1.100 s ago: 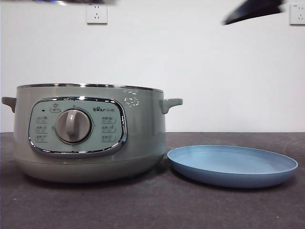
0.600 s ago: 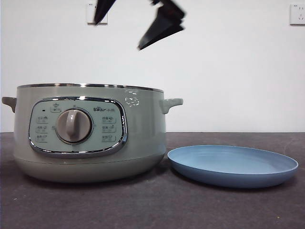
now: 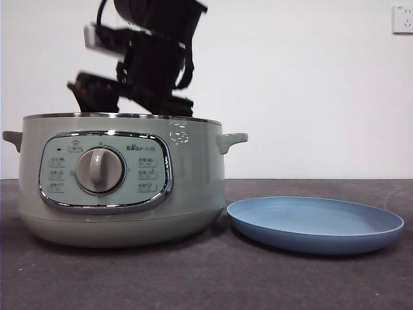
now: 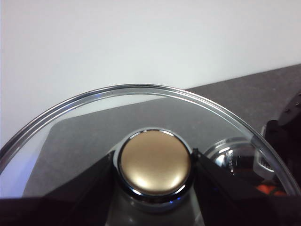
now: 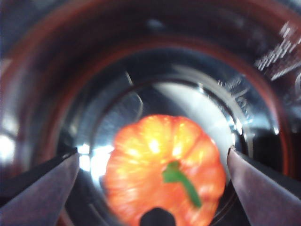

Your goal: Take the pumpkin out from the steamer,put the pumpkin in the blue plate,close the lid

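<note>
The sage-green steamer (image 3: 193,187) stands lidless on the left of the table. My right arm (image 3: 151,64) reaches down into its mouth, and the rim hides the jaws in the front view. In the right wrist view the orange pumpkin (image 5: 164,169) with its green stem sits on the pot's shiny bottom. My right gripper (image 5: 153,151) is open just above it, one jaw on each side, not touching. My left gripper (image 4: 154,162) is shut on the knob of the glass lid (image 4: 94,122), held in the air. The blue plate (image 3: 315,223) lies empty to the right of the steamer.
The dark table top (image 3: 258,278) runs to a white wall with a socket (image 3: 402,19) at the top right. The steamer's right handle (image 3: 231,140) sticks out above the plate's near edge. Part of the other arm (image 4: 284,141) shows dark beyond the lid.
The right arm has swung in from the upper right and come down into the steamer's mouth. The steamer and the plate have not moved.
</note>
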